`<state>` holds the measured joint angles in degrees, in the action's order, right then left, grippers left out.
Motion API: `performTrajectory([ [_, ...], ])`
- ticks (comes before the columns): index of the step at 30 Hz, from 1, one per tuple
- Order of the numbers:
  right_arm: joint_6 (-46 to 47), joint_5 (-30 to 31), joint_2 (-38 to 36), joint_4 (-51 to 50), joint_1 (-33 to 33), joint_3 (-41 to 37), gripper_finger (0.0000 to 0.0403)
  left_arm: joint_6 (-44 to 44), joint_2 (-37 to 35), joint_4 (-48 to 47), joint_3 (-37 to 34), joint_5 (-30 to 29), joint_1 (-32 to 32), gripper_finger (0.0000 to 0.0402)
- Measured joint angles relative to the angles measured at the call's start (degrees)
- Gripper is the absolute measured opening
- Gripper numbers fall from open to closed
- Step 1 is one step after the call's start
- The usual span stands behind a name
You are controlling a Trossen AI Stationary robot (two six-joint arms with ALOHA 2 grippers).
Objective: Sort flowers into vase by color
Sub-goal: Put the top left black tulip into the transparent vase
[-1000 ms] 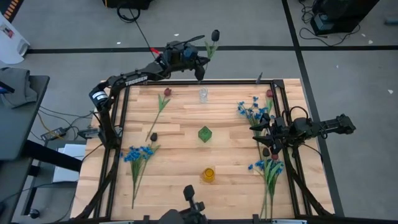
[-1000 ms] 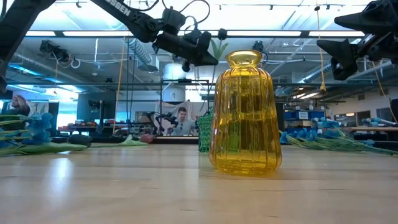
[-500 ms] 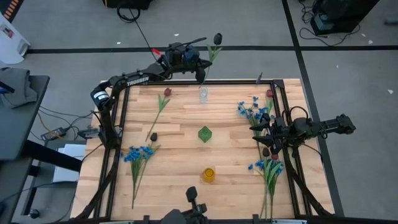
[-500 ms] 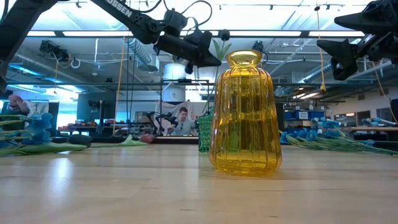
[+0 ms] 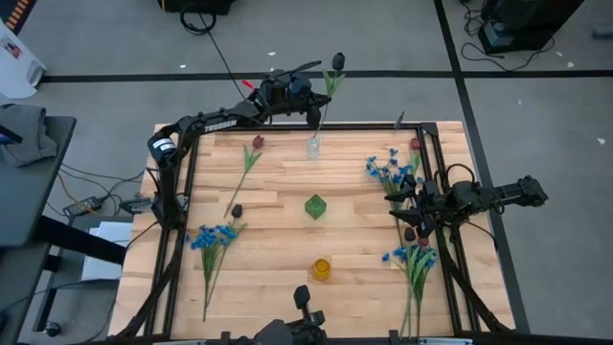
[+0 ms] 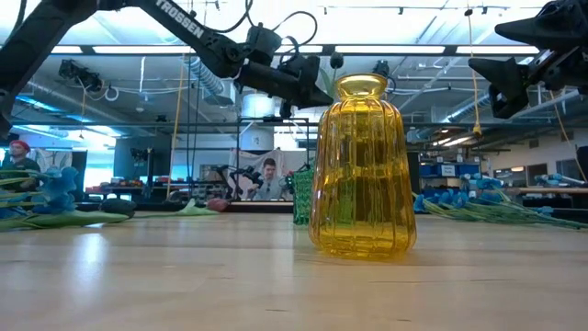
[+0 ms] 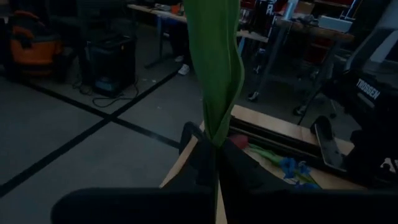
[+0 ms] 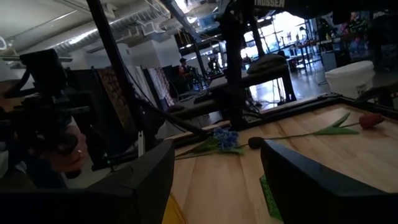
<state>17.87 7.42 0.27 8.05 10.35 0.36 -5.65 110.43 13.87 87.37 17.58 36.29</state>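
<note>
While my left pincer (image 5: 313,113) pinches a dark-headed flower (image 5: 329,80) upright above the clear vase (image 5: 313,147) so its stem can drop in, my right pincer (image 5: 414,213) waits spread over the counter (image 5: 278,220).

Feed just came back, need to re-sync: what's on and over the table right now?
Vases: three; clear vase far edge, green vase centre, yellow vase near edge.
Blue sprays: three; one left, two right.
Dark red buds: three; one far left, two right.
Dark-headed stems: three; one lying left, one lying right, one held over the clear vase.
Left gripper: dark, far edge, fingers shut on the held stem.
Right gripper: dark, right side, fingers open over flowers.
</note>
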Motion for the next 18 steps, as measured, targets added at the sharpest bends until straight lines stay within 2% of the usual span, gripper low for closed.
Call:
performTrajectory([
  [5, 0.00, 0.00, -0.01, 0.08, 0.00, 0.00, 0.0249, 0.92, 0.00, -0.44, -0.34, 0.00, 0.08, 0.0010],
  [11, 0.00, -0.02, 0.00, 0.04, 0.01, -0.02, 0.0249, 0.70, 0.02, 0.19, -4.48, 0.13, 0.07, 0.0010],
  [18, 0.00, -0.02, -0.01, 0.04, 0.02, -0.01, 0.0249, -0.41, 0.02, 5.13, -7.34, 0.17, -0.04, 0.0010],
])
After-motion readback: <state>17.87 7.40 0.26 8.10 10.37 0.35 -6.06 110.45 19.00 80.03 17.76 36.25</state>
